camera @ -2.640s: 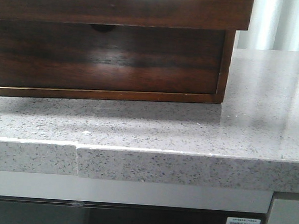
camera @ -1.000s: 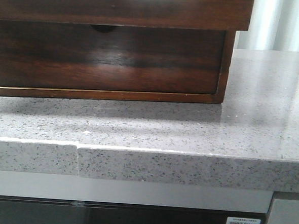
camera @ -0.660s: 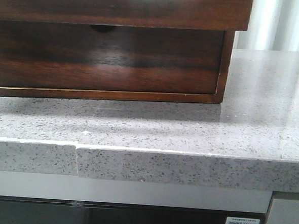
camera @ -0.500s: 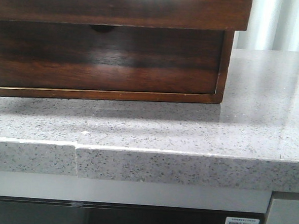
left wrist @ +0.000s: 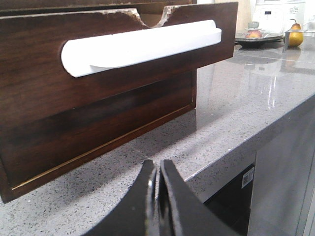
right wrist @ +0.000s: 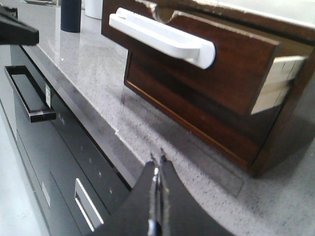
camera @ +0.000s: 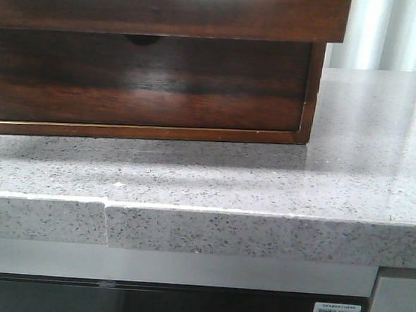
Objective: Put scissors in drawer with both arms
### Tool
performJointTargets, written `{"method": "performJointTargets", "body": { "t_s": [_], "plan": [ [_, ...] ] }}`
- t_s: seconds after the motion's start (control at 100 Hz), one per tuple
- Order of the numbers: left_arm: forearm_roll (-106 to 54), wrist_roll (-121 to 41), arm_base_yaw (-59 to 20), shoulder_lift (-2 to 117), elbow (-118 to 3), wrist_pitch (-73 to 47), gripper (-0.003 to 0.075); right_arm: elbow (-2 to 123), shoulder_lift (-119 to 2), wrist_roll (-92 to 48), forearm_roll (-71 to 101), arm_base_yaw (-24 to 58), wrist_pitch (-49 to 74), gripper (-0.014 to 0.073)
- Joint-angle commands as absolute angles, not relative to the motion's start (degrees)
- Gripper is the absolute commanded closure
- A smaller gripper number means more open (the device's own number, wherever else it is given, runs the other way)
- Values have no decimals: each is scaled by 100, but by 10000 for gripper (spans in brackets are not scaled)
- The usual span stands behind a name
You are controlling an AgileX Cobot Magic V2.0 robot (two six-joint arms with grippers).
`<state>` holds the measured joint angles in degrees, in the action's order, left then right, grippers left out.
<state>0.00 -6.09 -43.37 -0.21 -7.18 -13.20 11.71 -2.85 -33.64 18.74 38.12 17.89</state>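
The scissors do not show in any view. The drawer [camera: 167, 12] with the dark glossy front and a pale white strip stands pulled out of the wooden cabinet [camera: 312, 92]. Below it sits the notched drawer [camera: 149, 82], shut. In the left wrist view the pulled-out drawer [left wrist: 44, 98] carries a white handle [left wrist: 142, 46]. In the right wrist view it [right wrist: 231, 73] shows its pale side wall. My left gripper [left wrist: 158, 167] is shut over the counter in front of the cabinet, with nothing seen in it. My right gripper [right wrist: 157, 160] is shut near the counter's front edge, likewise empty-looking. Neither gripper shows in the front view.
The grey speckled counter [camera: 263, 180] has a seam in its front edge [camera: 105, 224]. Below it are a dark appliance front and a black bar handle [right wrist: 27, 93]. A dark cup [right wrist: 71, 14] stands far along the counter. A plate of fruit [left wrist: 256, 37] and a pear [left wrist: 294, 35] sit at the other end.
No object has visibly moved. The whole front view has shifted very slightly.
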Motion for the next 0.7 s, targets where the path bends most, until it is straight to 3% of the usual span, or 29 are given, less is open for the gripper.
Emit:
{"method": "performJointTargets", "body": {
  "t_s": [0.0, 0.54, 0.69],
  "plan": [
    [-34, -579, -4370, 39, -869, -885, 738, 1142, -287, -3353, 1957, 3800, 1333, 654],
    [0, -579, -4370, 39, -749, -910, 739, 778, -287, -3353, 1957, 3800, 1427, 654],
    [-47, -579, -3972, 39, -495, -846, 739, 778, -287, -3353, 1957, 3800, 1427, 654]
  ]
}}
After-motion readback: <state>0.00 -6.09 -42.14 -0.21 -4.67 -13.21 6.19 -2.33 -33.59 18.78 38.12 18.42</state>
